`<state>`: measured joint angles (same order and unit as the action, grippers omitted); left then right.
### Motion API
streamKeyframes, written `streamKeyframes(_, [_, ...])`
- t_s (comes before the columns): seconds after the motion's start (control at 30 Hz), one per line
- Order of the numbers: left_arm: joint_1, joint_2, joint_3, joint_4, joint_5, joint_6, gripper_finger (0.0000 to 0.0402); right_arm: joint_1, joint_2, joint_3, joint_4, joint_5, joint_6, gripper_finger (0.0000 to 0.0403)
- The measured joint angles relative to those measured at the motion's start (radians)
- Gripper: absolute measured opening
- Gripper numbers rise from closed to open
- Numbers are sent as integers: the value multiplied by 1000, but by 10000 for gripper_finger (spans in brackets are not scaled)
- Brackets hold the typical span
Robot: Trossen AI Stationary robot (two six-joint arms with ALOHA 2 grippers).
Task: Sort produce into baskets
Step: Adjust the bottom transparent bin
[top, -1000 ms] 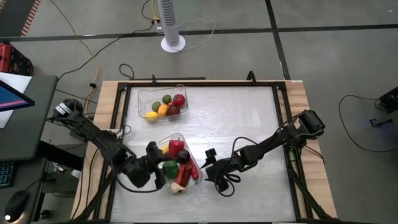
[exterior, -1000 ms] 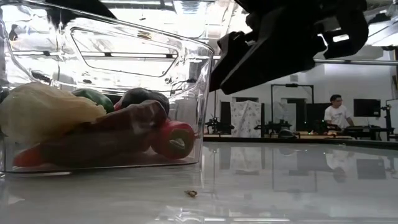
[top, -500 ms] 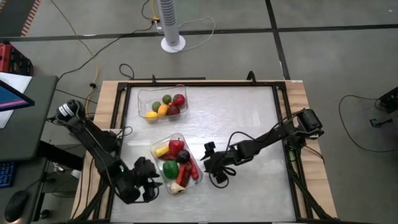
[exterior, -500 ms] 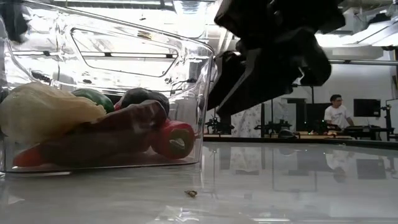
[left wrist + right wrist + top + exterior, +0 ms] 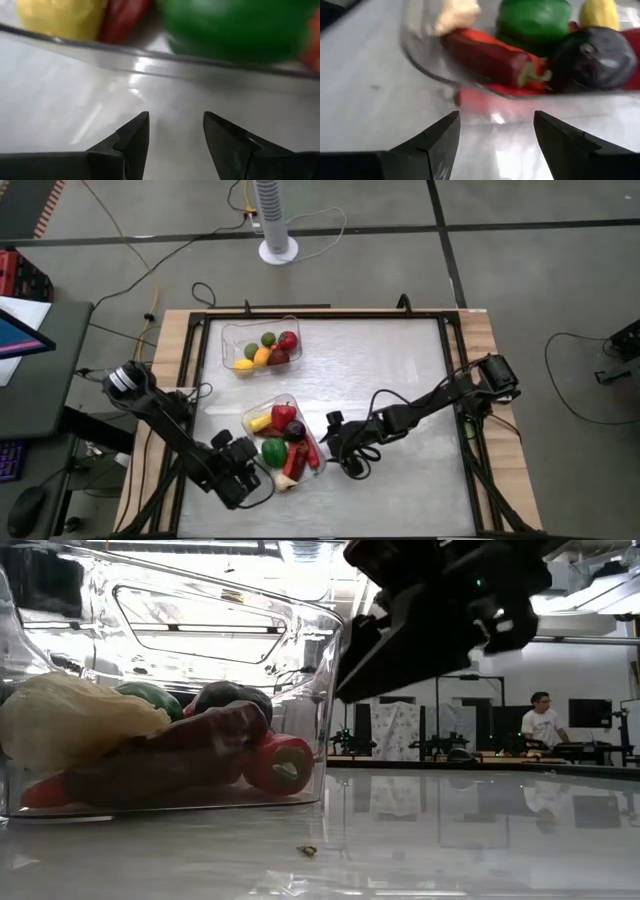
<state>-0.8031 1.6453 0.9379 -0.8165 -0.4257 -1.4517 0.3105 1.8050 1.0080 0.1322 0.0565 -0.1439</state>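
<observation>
The near clear plastic rectangular basket (image 5: 284, 442), filled with produce, is flanked by the left hand (image 5: 247, 476) and right hand (image 5: 335, 442), both partly open and empty; it should probably be gripped squarely at the rims.

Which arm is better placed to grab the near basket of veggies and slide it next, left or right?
Either. The left gripper and right gripper flank the near basket, both open and empty, each facing a wall. Right looks marginally closer to the rim.
</observation>
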Motion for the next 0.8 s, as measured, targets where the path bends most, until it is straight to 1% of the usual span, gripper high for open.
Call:
streamKeyframes(0.07, [19, 21, 0, -21, -4, 15, 174, 1, 0, 0, 8, -34, 18, 279])
streamKeyframes(0.13, [35, 27, 0, -40, -30, 36, 174, 10, 0, 0, 17, -47, 23, 279])
streamKeyframes(0.23, [56, 27, 0, -59, -111, 82, 174, 28, 0, 0, 34, -58, 24, 279])
streamKeyframes(0.33, [70, 25, -1, -65, -219, 156, 174, 48, 0, 0, 41, -62, 30, 279])
streamKeyframes(0.4, [83, 27, -2, -44, -284, 217, 174, 59, 0, -1, 45, -66, 40, 279])
streamKeyframes(0.5, [110, 28, -18, 34, -353, 321, 174, 72, 0, -2, 54, -71, 42, 279])
streamKeyframes(0.63, [161, 28, -29, 128, -399, 444, 174, 81, 0, -3, 66, -84, 43, 279])
streamKeyframes(0.8, [220, 26, -27, 153, -444, 517, 174, 85, 0, -3, 65, -86, 42, 279])
